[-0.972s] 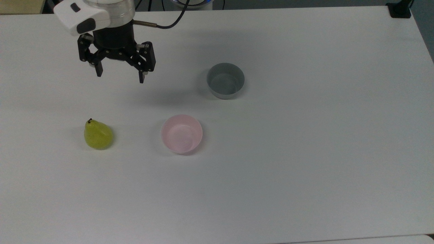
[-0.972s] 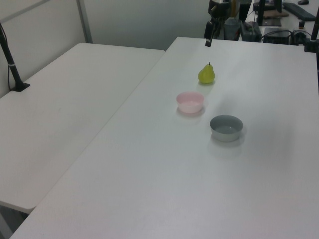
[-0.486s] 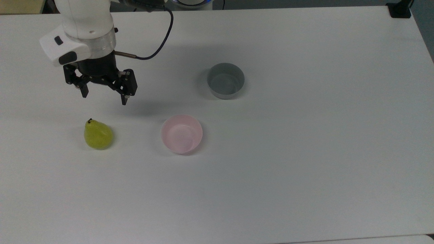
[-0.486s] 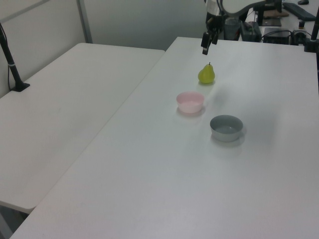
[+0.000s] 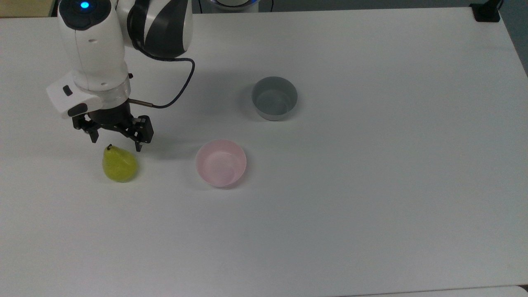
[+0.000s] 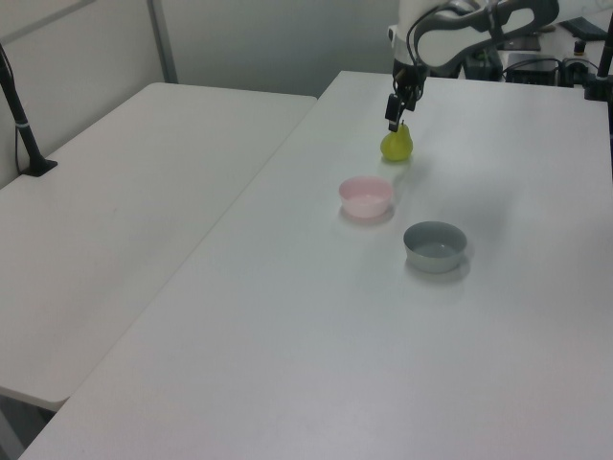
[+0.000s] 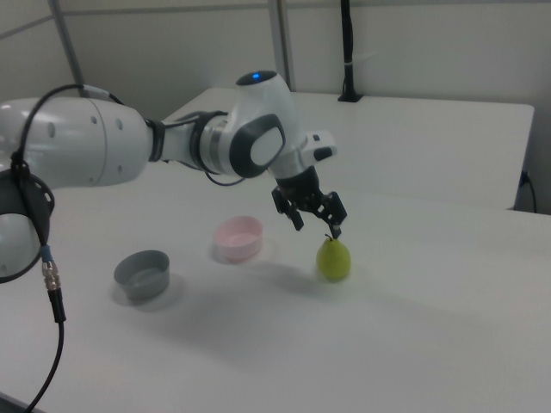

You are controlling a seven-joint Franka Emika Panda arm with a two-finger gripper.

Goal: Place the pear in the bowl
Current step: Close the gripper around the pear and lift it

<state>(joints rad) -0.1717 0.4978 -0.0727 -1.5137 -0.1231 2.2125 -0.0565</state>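
One open gripper [image 5: 116, 145], jaws spread wide and empty, hangs just above the pear [image 5: 119, 164], which stands upright on the table [image 5: 371, 206], stem up, at its 6 o'clock in the top view. The pink bowl [image 5: 221, 163] waits empty at the pear's 3 o'clock.

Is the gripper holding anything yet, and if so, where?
Nothing. The gripper is open above the pear, which sits on the table.
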